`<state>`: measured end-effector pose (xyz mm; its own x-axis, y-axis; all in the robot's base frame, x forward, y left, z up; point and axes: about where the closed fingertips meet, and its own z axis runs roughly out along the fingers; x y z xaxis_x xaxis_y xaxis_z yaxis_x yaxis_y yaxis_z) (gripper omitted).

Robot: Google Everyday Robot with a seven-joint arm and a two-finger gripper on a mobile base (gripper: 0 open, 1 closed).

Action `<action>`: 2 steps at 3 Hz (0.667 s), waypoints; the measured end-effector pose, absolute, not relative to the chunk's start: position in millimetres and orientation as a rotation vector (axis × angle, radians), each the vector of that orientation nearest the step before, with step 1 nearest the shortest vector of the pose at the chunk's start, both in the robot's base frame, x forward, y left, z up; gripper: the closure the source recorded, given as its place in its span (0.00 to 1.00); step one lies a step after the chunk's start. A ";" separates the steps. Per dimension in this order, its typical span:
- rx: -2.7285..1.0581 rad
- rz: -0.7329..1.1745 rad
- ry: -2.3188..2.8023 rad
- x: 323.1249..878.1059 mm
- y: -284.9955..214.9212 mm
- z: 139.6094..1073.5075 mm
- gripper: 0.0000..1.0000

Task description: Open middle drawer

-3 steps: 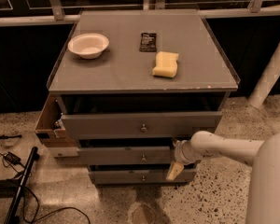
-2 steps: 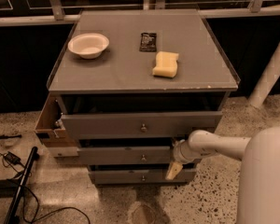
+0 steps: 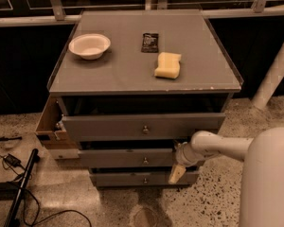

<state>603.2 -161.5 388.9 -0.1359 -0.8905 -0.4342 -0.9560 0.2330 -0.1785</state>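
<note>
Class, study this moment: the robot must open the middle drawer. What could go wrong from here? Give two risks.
1. The gripper sits by the right end of the middle drawer, away from its knob; pulling there could slip or skew the drawer.
2. The top drawer juts out just above, so the arm might bump it if it lifts.

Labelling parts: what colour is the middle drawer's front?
The middle drawer is grey, camera view; the end effector is by its right end.
</note>
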 end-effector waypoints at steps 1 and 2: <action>-1.701 0.237 2.112 591.5 -166.3 390.4 0.00; -1.712 0.306 2.166 574.9 -171.2 391.9 0.00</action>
<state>574.9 -171.2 391.9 -0.1999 -0.8905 -0.4086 -0.9689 0.2418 -0.0531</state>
